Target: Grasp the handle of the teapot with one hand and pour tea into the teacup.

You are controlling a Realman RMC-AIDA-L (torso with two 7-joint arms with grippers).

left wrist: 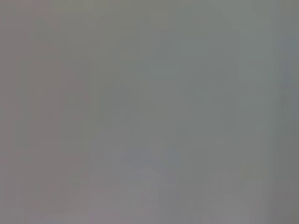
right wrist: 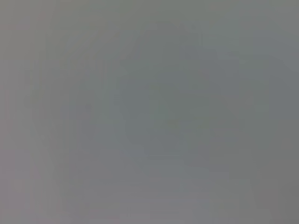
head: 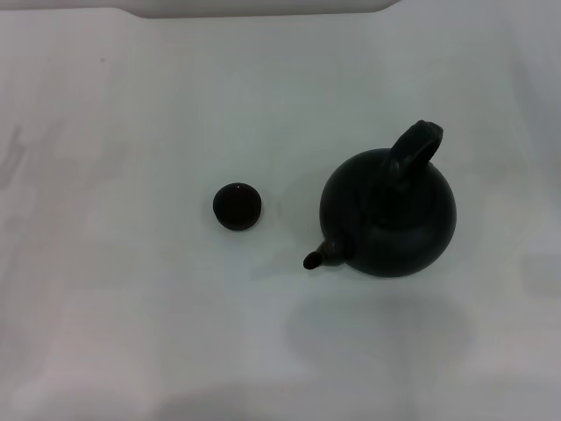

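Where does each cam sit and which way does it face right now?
Head view: on the robot's head, looking down at the white table with the teapot, its handle and the teacup; no arm shows.
Left wrist view: on the left wrist; only a featureless grey field.
Right wrist view: on the right wrist; same grey blank.
Shared: nothing recognisable.

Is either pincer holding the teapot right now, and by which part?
Nothing is held. The teapot stands alone on the table, its handle free, the teacup apart on its spout side. Neither pincer is in view.
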